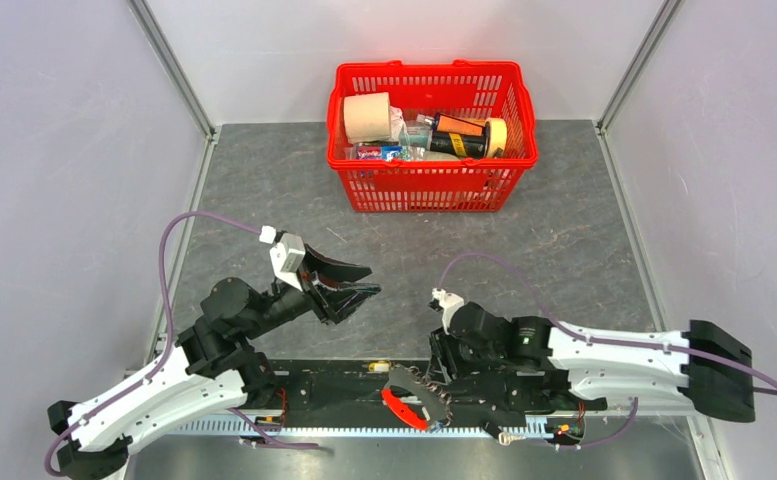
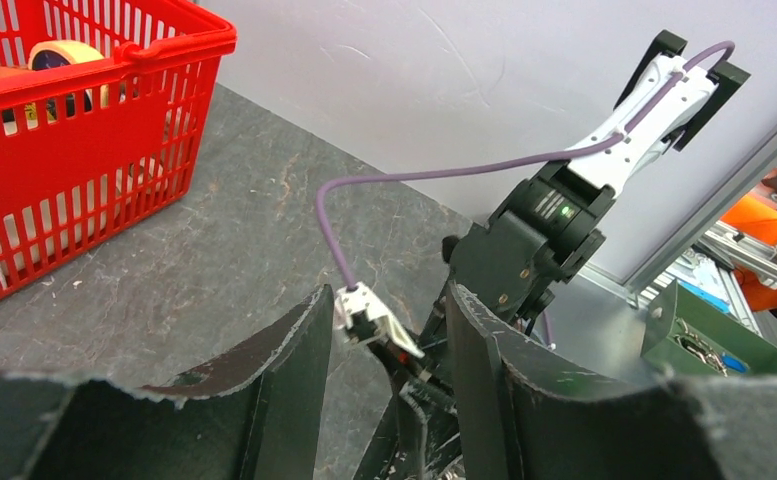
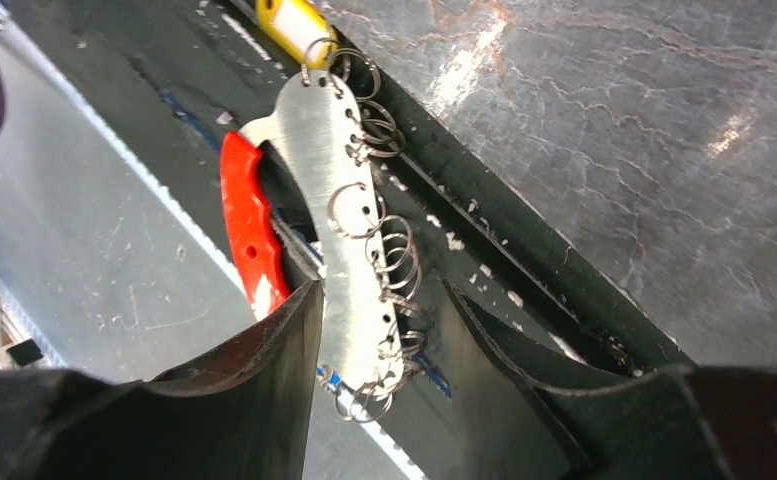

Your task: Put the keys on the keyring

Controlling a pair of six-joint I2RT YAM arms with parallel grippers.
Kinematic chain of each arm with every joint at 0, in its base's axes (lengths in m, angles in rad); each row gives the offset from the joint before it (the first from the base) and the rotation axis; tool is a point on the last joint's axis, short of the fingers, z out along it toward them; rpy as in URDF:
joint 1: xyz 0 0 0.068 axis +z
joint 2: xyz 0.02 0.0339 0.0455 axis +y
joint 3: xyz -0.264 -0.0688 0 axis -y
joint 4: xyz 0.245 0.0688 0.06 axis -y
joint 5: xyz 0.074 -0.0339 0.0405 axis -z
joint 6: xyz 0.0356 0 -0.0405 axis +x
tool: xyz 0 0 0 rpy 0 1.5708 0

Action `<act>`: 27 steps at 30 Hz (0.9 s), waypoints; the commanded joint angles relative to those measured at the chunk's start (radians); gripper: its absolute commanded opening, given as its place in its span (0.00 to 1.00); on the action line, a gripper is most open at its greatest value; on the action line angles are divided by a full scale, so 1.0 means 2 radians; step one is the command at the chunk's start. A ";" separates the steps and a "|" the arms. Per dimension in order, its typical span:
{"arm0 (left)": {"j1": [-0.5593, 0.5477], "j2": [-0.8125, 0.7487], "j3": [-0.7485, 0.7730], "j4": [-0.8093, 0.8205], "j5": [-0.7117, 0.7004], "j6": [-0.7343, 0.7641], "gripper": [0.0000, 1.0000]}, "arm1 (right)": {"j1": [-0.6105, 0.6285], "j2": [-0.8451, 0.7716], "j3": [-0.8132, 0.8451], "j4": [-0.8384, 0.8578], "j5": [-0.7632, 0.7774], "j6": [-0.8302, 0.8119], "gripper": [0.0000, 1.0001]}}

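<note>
A curved silver, red-handled keyring (image 3: 329, 180) is being approached by the right gripper (image 3: 381, 295), held apart; grasping seems in hand, reaching it is needed next.

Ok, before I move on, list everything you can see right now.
table: one, grey, under everything
keyring: one, silver plate with wire rings and red grip, table's near edge
tag: one, yellow, by one end of the keyring
key: one, small, silvery, near edge, right of the keyring
basket: one, red, far centre
paper roll: one, beige, basket's left
bottle: one, black with orange label, basket's middle
tape roll: one, yellow, basket's right
left gripper: one, black, open and empty above the table
right gripper: one, black, open, fingers above and beside the keyring
</note>
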 commanded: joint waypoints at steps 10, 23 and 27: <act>0.001 0.015 -0.005 0.025 0.015 -0.015 0.53 | 0.002 -0.189 -0.017 -0.164 -0.039 0.007 0.56; 0.001 0.026 -0.003 0.031 0.023 -0.017 0.53 | 0.003 -0.114 -0.013 -0.126 -0.114 0.067 0.56; 0.001 0.020 -0.009 0.030 0.022 -0.019 0.52 | 0.003 -0.087 -0.012 -0.100 -0.107 0.085 0.54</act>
